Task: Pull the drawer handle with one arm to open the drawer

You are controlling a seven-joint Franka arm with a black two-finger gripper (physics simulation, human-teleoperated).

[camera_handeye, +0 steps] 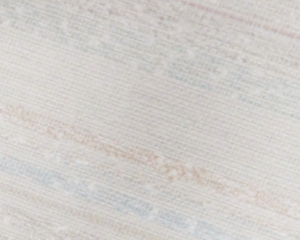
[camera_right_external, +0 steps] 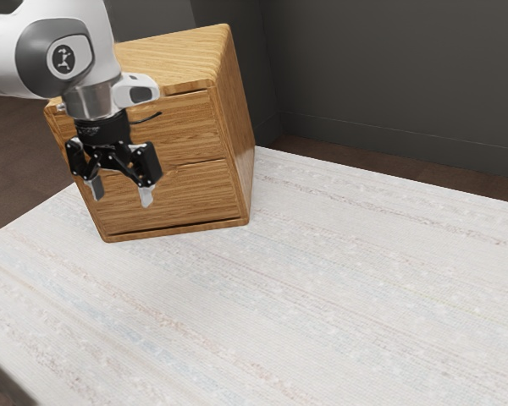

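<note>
A wooden drawer cabinet (camera_right_external: 199, 101) stands at the back of the table on the exterior view's left, its front facing the arm. A thin dark handle (camera_right_external: 150, 117) curves across the upper drawer front, partly hidden behind my hand. My black gripper (camera_right_external: 120, 193) hangs in front of the lower drawer front, pointing down, fingers open and spread with nothing between them. One fingertip (camera_right_external: 146, 198) is pale. The wrist view looks down on the pale woven tabletop (camera_handeye: 150, 120).
The pale streaked tabletop (camera_right_external: 322, 288) stretches wide toward the exterior view's right and front. A dark wall and dark floor lie behind the cabinet. The table's near left corner drops off at the lower left.
</note>
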